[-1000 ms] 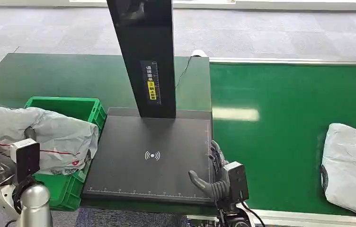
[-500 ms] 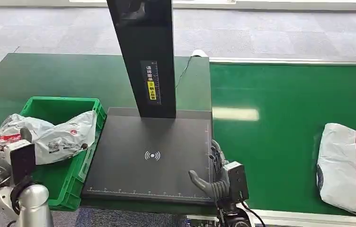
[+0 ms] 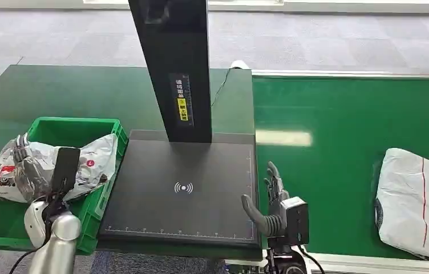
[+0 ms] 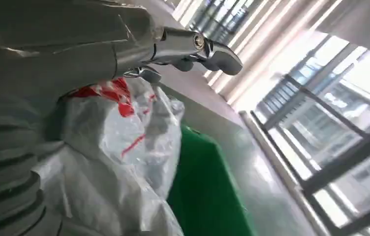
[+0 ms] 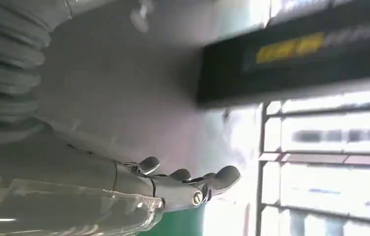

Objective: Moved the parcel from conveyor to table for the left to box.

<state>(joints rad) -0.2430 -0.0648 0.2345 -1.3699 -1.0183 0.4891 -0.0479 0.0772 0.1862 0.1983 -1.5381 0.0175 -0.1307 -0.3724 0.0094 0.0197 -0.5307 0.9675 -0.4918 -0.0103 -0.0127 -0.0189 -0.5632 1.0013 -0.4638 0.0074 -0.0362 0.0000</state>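
A grey plastic parcel point(image 3: 89, 162) with red print lies in the green bin point(image 3: 75, 121) at the left, its end draped over the bin's left rim. My left hand point(image 3: 27, 165) is moving just above this parcel with its fingers stretched out straight. The left wrist view has those fingers point(image 4: 193, 46) extended over the crumpled parcel point(image 4: 124, 162), not curled around it. My right hand point(image 3: 269, 200) stands open at the front right corner of the black scanner plate point(image 3: 183, 188), holding nothing. A second grey parcel point(image 3: 417, 202) lies on the green conveyor belt point(image 3: 338, 142) at the far right.
A tall black post point(image 3: 172, 68) with a yellow label rises from the back of the scanner plate. The dark green table point(image 3: 58, 91) extends behind the bin. A metal rail point(image 3: 372, 261) runs along the conveyor's near edge.
My left hand has moved lower over the parcel in the bin. My right hand has shifted slightly right. The conveyor parcel has drifted left.
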